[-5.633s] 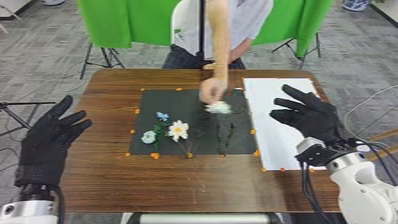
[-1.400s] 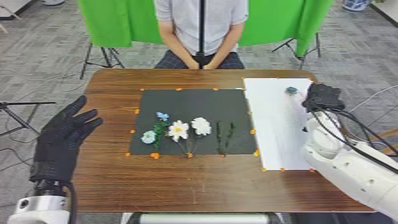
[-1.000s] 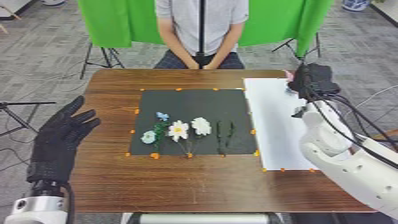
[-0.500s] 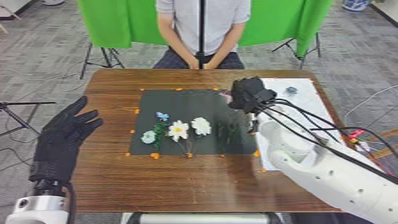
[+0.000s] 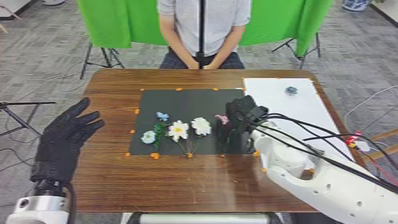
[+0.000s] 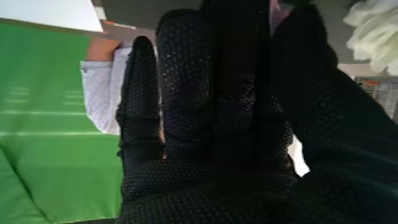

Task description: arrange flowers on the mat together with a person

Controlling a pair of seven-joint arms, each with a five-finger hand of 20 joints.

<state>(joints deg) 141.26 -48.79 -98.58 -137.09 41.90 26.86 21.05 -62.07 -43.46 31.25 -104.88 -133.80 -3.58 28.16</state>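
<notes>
Right hand: I have my right hand (image 5: pixel 238 117) over the right side of the mat, fingers held close together and the thumb brought against them, pinching the pink flower.
Pink flower: its head (image 5: pixel 222 119) pokes out beside the glove, above the dark mat (image 5: pixel 182 102).
Ruffled white flower: just beside the pink one, on the mat (image 5: pixel 201 126).
Yellow-centred white flower: next along to the left (image 5: pixel 179 130), thin stems running toward me.
Blue flowers: a small blue flower (image 5: pixel 163 116) and a pale blue flower (image 5: pixel 148 136) near the mat's left edge, with green leaves (image 5: pixel 160 131) by them.
White sheet: right of the mat (image 5: pixel 302 110), a blue-grey flower (image 5: pixel 291 90) at its far end.
Left hand: my left hand (image 5: pixel 62 135) is at the left of the table (image 5: pixel 195 185), thumb and fingers spread.
</notes>
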